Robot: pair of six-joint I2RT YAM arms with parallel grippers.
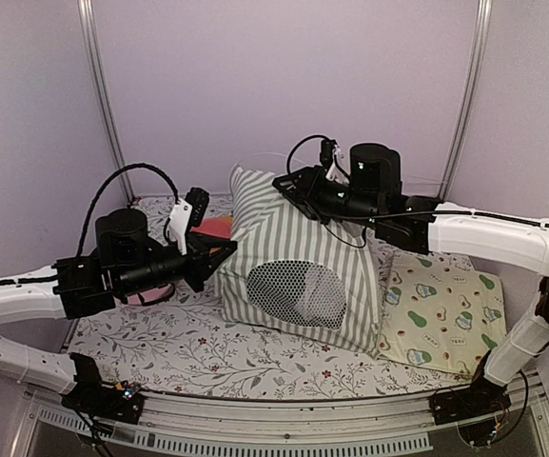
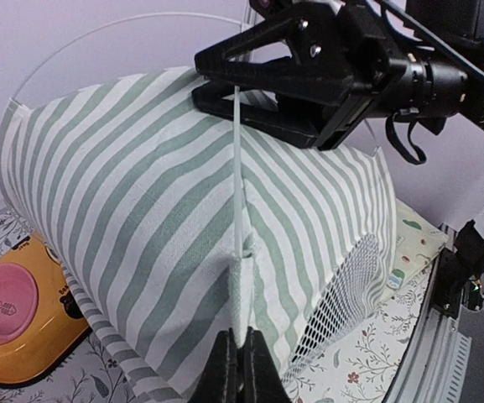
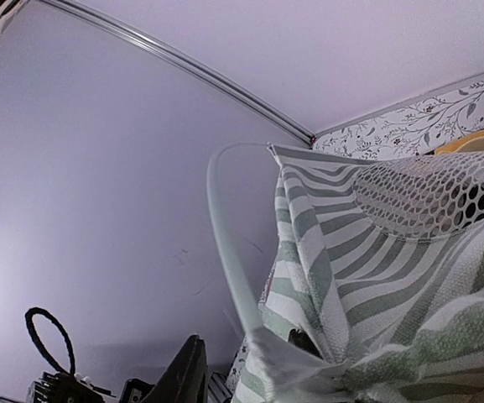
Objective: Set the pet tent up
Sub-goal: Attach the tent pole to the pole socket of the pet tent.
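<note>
The pet tent (image 1: 293, 238) stands mid-table, sage-green and white striped, its round mesh window (image 1: 298, 290) facing the front. My left gripper (image 1: 225, 253) is at the tent's left corner. In the left wrist view it (image 2: 240, 363) is shut on the white sleeve tab (image 2: 242, 294) from which a thin white pole (image 2: 238, 168) rises. My right gripper (image 1: 288, 186) is at the top of the tent; its jaws (image 2: 212, 81) stand apart with the pole between them. In the right wrist view one finger (image 3: 187, 378) shows left of the pole (image 3: 229, 243) and tent fabric (image 3: 376, 252); the other finger is hidden.
An orange double pet bowl (image 2: 15, 311) sits left of the tent, partly under my left arm. The avocado-print mat (image 1: 445, 314) lies at the right. A floral cloth (image 1: 179, 347) covers the table. Lilac walls and metal frame posts (image 1: 103, 95) enclose the back.
</note>
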